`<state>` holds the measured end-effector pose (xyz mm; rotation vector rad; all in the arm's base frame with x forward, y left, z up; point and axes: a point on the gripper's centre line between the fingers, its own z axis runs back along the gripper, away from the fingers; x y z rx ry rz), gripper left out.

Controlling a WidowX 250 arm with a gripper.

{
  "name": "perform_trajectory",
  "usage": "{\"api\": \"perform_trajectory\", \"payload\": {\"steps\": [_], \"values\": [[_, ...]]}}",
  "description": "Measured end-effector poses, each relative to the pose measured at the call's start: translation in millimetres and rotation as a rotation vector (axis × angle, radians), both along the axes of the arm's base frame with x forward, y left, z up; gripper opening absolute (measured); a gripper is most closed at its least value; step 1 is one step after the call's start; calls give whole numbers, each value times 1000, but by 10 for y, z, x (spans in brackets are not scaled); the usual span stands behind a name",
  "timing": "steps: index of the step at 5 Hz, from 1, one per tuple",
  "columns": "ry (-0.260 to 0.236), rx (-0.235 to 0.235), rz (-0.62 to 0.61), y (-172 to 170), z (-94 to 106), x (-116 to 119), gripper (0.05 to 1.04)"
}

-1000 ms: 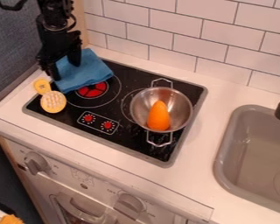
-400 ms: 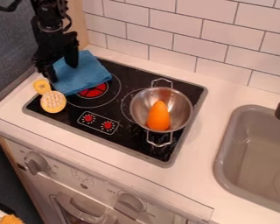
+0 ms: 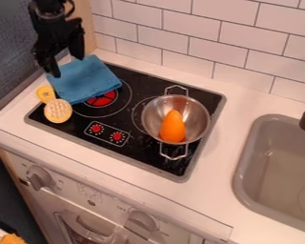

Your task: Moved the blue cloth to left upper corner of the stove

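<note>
A toy kitchen, shown by its stove (image 3: 136, 151) and sink (image 3: 244, 176)

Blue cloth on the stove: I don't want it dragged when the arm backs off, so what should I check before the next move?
1. Cloth on the upper left corner of the stove: ok.
2. Gripper jaws open: ok, they stand well apart.
3. Jaws free of contact with the cloth: cannot tell; they overlap its upper left part in this view.
4. Cloth clear of the metal pot: ok, there is bare stove between them.
5. Cloth clear of the red burner marking: not ok, it covers part of it.
</note>
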<state>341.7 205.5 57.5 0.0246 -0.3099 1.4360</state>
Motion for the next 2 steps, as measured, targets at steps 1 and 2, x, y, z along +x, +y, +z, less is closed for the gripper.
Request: {"api": "perform_trajectory", "payload": {"steps": [1,2], "values": [[-40,3,-9,-76,245,-66,999],[-63,30,-43,-144,428,-162,999]]}}
